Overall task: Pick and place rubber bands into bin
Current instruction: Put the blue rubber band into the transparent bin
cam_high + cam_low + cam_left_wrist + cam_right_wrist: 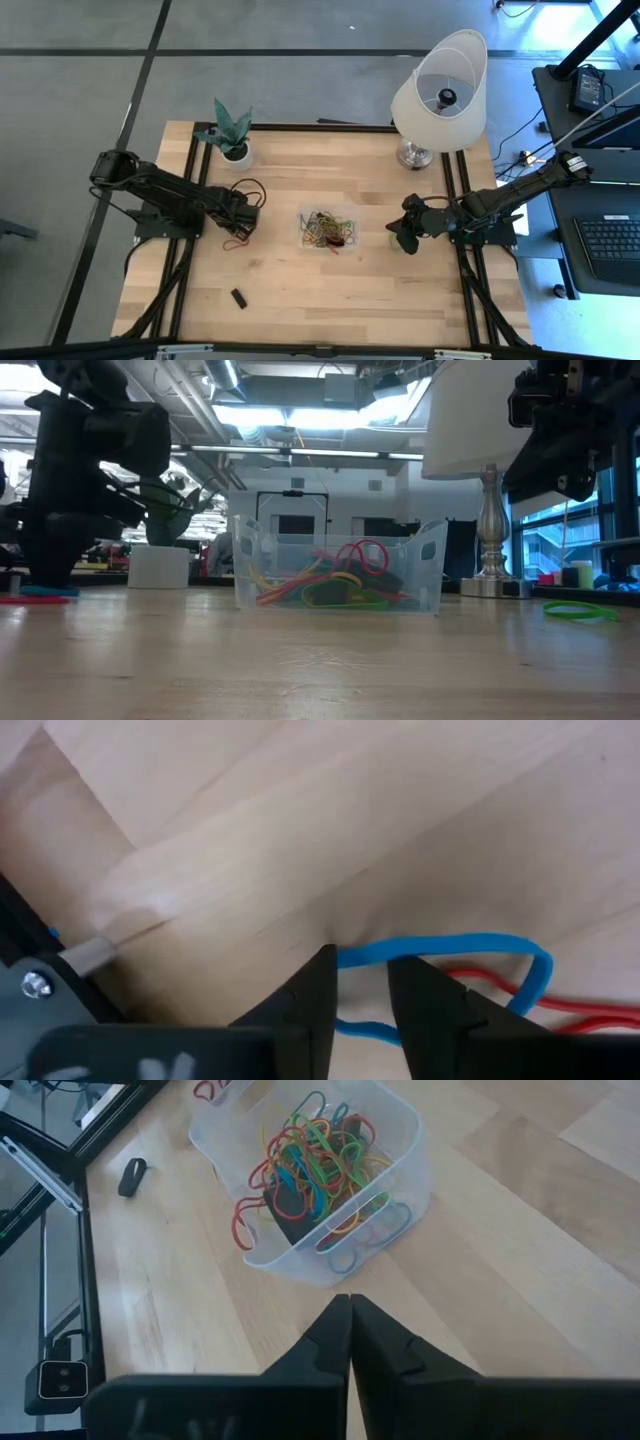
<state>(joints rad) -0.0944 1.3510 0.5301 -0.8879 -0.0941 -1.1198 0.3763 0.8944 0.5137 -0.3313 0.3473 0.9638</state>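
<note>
The clear bin (325, 230) sits mid-table with a tangle of coloured rubber bands (310, 1155) inside. My left gripper (360, 982) is down at the table left of the bin, its fingers a narrow gap apart over a loose blue band (480, 945) that lies on a red band (590, 1010). My right gripper (350, 1308) is shut and empty, raised above the table just right of the bin. A single green band (580, 610) lies flat on the wood beneath that side. My left gripper comes at the blue band from above, fingers pointing down. One fingertip (322, 975) covers the band's bent end (345, 958) and the other stands over the inside of the loop. The band lies flat on the table. Whether a fingertip touches it, I cannot tell.
A white lamp (440, 90) stands at the far right of the table, and a potted plant (235, 145) at the far left. A black cable loop (248, 192) lies by the left gripper. A small black object (239, 298) lies near the front edge.
</note>
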